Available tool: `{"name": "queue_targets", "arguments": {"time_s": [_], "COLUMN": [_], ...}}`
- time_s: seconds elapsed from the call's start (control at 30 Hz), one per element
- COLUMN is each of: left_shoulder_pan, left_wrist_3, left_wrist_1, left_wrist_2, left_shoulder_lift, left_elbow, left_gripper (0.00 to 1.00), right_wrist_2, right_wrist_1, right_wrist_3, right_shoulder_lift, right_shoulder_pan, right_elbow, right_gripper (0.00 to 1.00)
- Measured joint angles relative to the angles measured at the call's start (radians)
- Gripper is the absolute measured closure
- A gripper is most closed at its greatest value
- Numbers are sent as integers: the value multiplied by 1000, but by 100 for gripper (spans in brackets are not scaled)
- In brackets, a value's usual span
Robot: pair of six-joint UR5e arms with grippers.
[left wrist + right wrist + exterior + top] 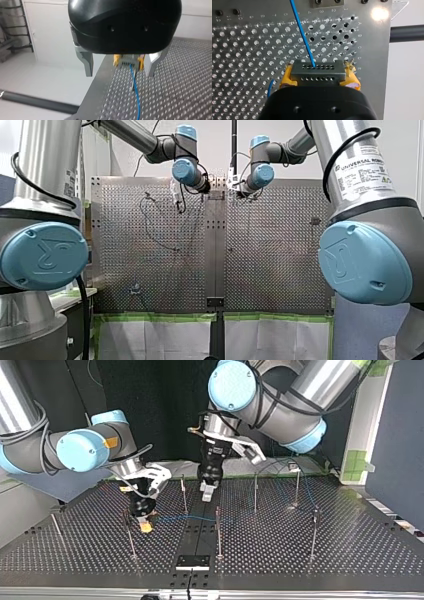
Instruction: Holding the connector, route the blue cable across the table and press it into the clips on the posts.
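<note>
Right gripper [319,79]: yellow pads pinched on the connector [317,71], low over the table [350,550] at the top view's left. The blue cable [303,35] leaves the connector's face and runs toward the top view's right. Left gripper [119,73]: 2 metal fingers spread, empty, facing the connector head-on. 1 post [131,542] stands just beside the right gripper, so that arm looks nearer for pressing.
</note>
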Motion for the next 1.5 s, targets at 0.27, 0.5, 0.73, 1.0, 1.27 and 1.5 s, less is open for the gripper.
{"name": "queue_targets", "arguments": {"time_s": [0.27, 0.5, 0.73, 1.0, 1.27, 1.5], "left_shoulder_pan": [-47, -50, -46, -36, -23, -5], "left_wrist_3": [42, 46, 44, 43, 43, 43], "left_wrist_1": [-32, -44, -45, -33, -46, -30], "left_wrist_2": [-41, -79, -79, -79, -81, -90], "left_shoulder_lift": [-63, -115, -176, -243, -316, -383], "left_elbow": [63, 115, 176, 243, 315, 383], "left_gripper": [0, 0, 0, 0, 0, 0], "right_wrist_2": [-1, -1, -1, -1, -1, -1], "right_wrist_1": [0, 0, 0, 0, 0, 0], "right_wrist_3": [1, 1, 0, 0, 0, 0], "right_shoulder_lift": [0, 0, 0, 0, 0, 0], "right_shoulder_pan": [0, 0, -1, -1, -1, -1], "right_elbow": [0, 0, 0, 0, 0, 0], "right_gripper": [100, 100, 100, 100, 100, 100]}}
